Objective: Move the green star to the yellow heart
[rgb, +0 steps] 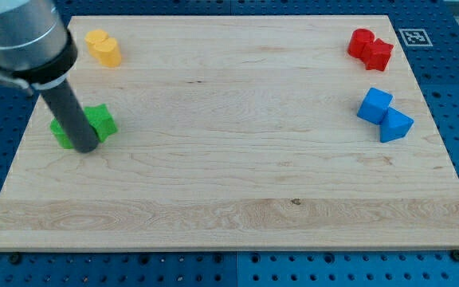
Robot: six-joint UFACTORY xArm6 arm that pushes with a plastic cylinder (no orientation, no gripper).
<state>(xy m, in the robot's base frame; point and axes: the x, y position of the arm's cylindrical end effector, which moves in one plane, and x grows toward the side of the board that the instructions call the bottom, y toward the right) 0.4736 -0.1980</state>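
Observation:
The green star (102, 119) lies at the view's left side of the wooden board (229, 183), with another green block (60, 131) just to its left, partly hidden by the rod. My tip (86, 148) rests on the board at the lower edge of these green blocks, between them. The yellow heart (108, 51) lies near the view's top left, with a second yellow block (96, 38) touching it on its upper left. The heart is above the star, well apart from it.
Two red blocks (370, 48) lie together at the view's top right. A blue cube (374, 104) and a blue triangular block (396, 125) touch at the right side. The board's left edge is close to the green blocks.

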